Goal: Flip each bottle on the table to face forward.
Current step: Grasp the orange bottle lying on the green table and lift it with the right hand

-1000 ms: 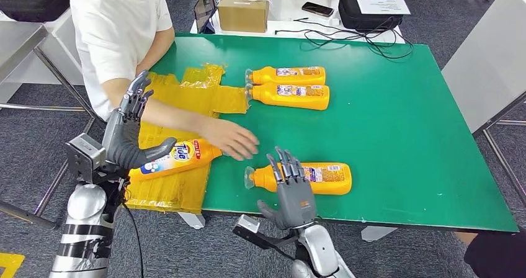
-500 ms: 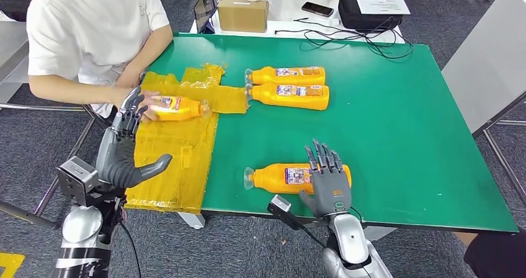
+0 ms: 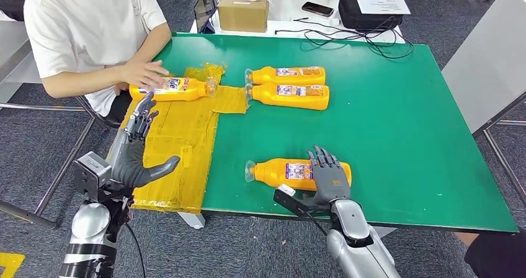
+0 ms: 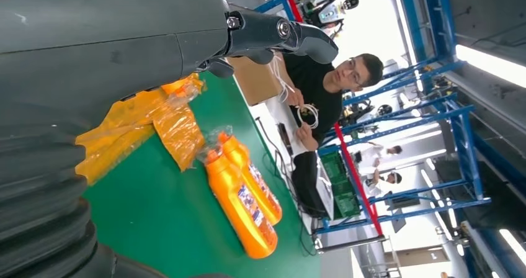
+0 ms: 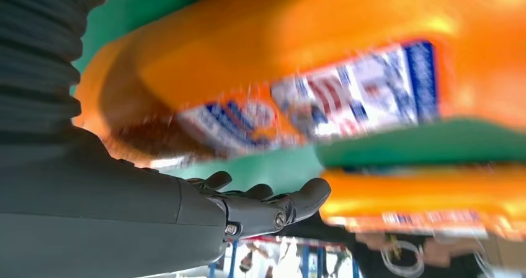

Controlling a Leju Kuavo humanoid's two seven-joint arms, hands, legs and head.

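A green tabletop in a busy workshop is carrying four orange bottles, with a person in a white shirt sitting at its far left corner. The nearest bottle is lying on its side close to the front edge, cap pointing left, and the right hand is resting over its base end with fingers spread across the label (whether they are actually gripping cannot be told). For a clean flip, the hand is probably best closing around the bottle's middle and rolling it in place, keeping it off the edge. Two more bottles are lying side by side farther back. The left hand is hovering released above yellow plastic wrapping, where the person's hand is touching a fourth bottle.
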